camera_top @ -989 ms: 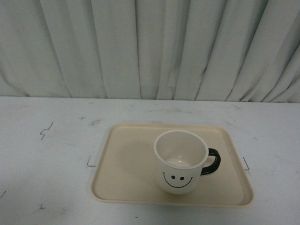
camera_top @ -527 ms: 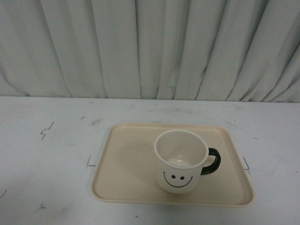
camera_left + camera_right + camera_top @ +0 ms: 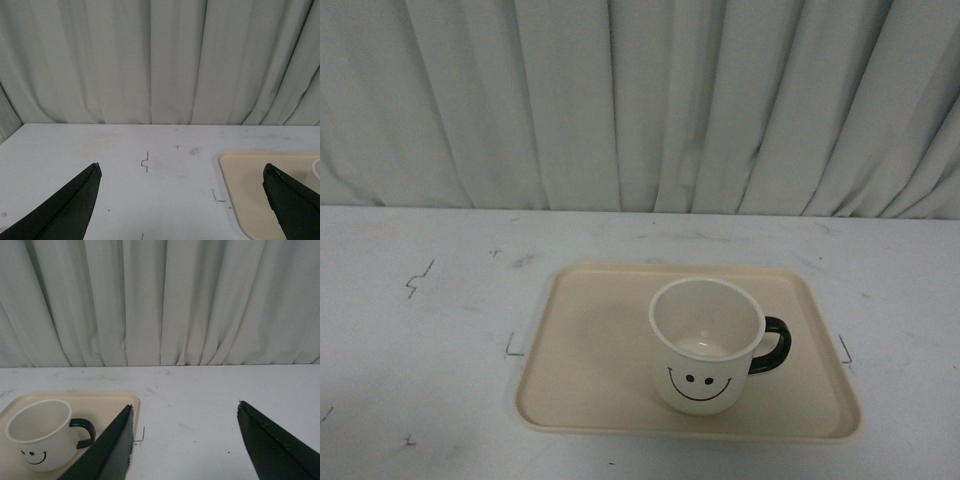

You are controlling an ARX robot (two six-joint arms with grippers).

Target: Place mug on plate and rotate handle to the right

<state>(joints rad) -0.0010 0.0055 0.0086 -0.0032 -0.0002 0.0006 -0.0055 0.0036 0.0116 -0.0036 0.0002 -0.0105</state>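
The cream-white mug (image 3: pixel 705 345) stands upright on the beige plate (image 3: pixel 590 350), right of the plate's middle, smiley face toward the camera. Its black handle (image 3: pixel 772 345) points to the right. Neither arm shows in the front view. In the left wrist view my left gripper (image 3: pixel 181 166) is open over bare table, with a corner of the plate (image 3: pixel 250 185) beside one finger. My right gripper (image 3: pixel 185 405) is open over bare table too; the right wrist view shows the mug (image 3: pixel 41 435), its handle (image 3: pixel 84 432) and the plate (image 3: pixel 112 405) off to one side, apart from the fingers.
A white table (image 3: pixel 420 340) with small black marks carries the plate. Pleated grey curtains (image 3: pixel 640 100) close off the far edge of the table.
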